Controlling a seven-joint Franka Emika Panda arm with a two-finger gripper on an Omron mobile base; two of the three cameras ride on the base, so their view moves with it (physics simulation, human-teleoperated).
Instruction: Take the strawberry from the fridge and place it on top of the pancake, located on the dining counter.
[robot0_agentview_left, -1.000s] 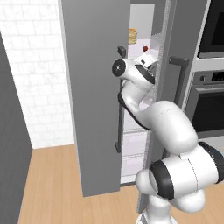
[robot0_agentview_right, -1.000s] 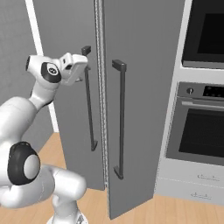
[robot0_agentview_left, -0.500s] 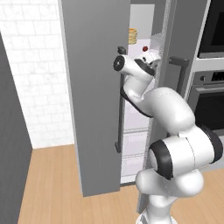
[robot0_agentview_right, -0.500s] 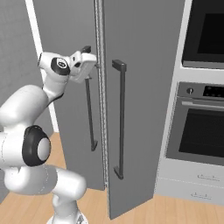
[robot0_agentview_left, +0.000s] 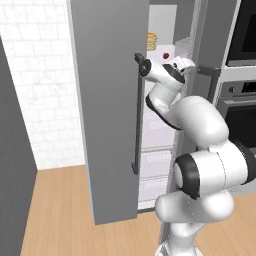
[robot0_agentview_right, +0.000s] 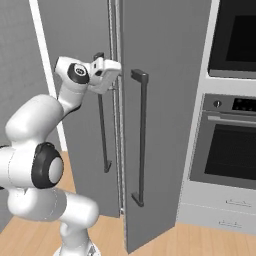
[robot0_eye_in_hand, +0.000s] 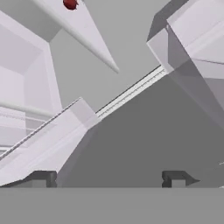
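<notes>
Left base view is showing the tall grey fridge (robot0_agentview_left: 110, 100) with its right door swung open and white shelves (robot0_agentview_left: 160, 135) showing in the gap. My white arm (robot0_agentview_left: 200, 125) is reaching up into that gap, level with the upper shelf. My pincer (robot0_eye_in_hand: 107, 177) is standing wide, gripping nothing, its two dark tips well apart. On the upper shelf the small red strawberry (robot0_agentview_left: 166, 56) is sitting, just beside a stack of yellow rounds (robot0_agentview_left: 152, 41).
</notes>
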